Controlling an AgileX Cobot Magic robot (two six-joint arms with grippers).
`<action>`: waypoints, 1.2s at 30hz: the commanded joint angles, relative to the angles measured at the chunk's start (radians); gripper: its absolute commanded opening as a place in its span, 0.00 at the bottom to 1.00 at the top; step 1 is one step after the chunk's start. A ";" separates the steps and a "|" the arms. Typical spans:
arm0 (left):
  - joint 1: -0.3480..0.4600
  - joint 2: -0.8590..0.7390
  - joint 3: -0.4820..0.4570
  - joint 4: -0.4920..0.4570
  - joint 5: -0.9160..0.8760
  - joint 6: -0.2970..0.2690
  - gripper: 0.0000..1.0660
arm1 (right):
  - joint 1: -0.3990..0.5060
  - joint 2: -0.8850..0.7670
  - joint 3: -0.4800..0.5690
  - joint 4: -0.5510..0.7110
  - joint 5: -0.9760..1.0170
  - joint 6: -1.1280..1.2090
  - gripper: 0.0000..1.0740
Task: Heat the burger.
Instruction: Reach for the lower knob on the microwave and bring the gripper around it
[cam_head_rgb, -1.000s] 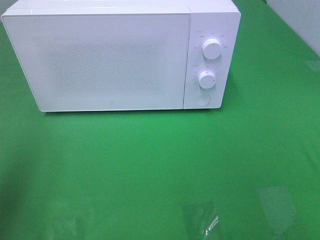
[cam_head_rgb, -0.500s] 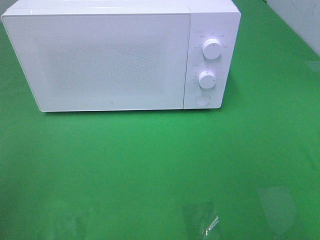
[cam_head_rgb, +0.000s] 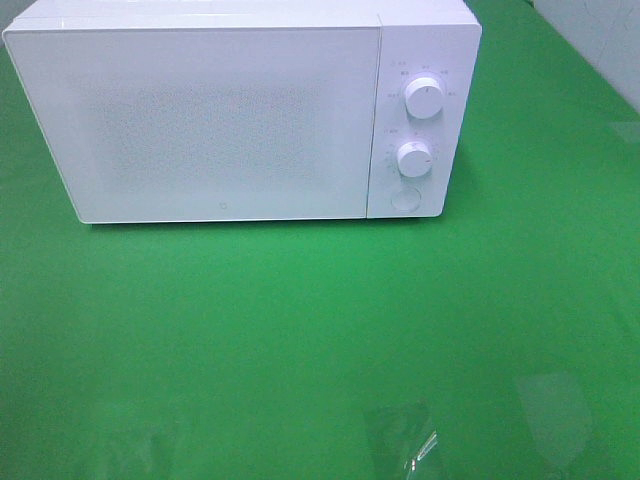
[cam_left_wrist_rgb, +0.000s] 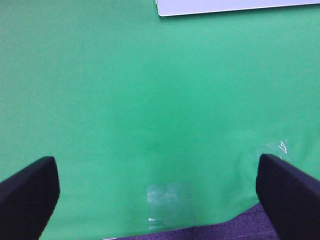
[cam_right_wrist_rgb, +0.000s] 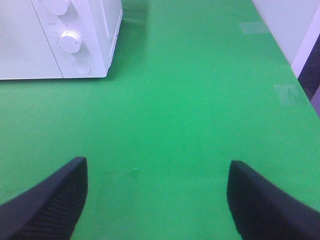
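On the green table (cam_head_rgb: 300, 330), toward its far side, a white microwave (cam_head_rgb: 240, 115) with the door (cam_head_rgb: 200, 120) closed and flush with the control panel (cam_head_rgb: 440, 60). Door front white and finely speckled, not possible to see through. On the panel, beside the door: upper knob (cam_head_rgb: 425, 98), just below it lower knob (cam_head_rgb: 414, 158), and under that a round button (cam_head_rgb: 404, 198).

Place of the burger: cannot tell. Not seen in any of the three views, and nothing to learn through the closed door.

In front of the microwave, well apart from it, some patches of clear tape (cam_head_rgb: 400, 440) stuck flat on the green cover, shining a little.

Left tool (cam_left_wrist_rgb: 156, 167): released, with both dark fingers (cam_left_wrist_rgb: 27, 197) spread wide and only bare green cover between them. Hangs in front of the microwave, well apart from it, near a tape patch. Only a low corner of the microwave seen at the far end of the left wrist view.

Right tool (cam_right_wrist_rgb: 157, 170): also released, fingers (cam_right_wrist_rgb: 50, 205) apart, grasping nothing, only table between them. Sits in front of the microwave, off to the knob side, with the lower knob and the round button seen at an angle in the right wrist view.
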 joint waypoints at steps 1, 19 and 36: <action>0.001 -0.051 0.003 -0.022 -0.003 -0.007 0.95 | -0.004 -0.022 0.002 -0.003 -0.014 -0.003 0.71; 0.069 -0.270 0.003 -0.031 -0.005 -0.002 0.94 | -0.004 -0.022 0.002 -0.003 -0.014 0.001 0.71; 0.069 -0.300 0.004 -0.031 -0.004 -0.002 0.94 | -0.004 -0.017 0.002 -0.002 -0.014 0.002 0.71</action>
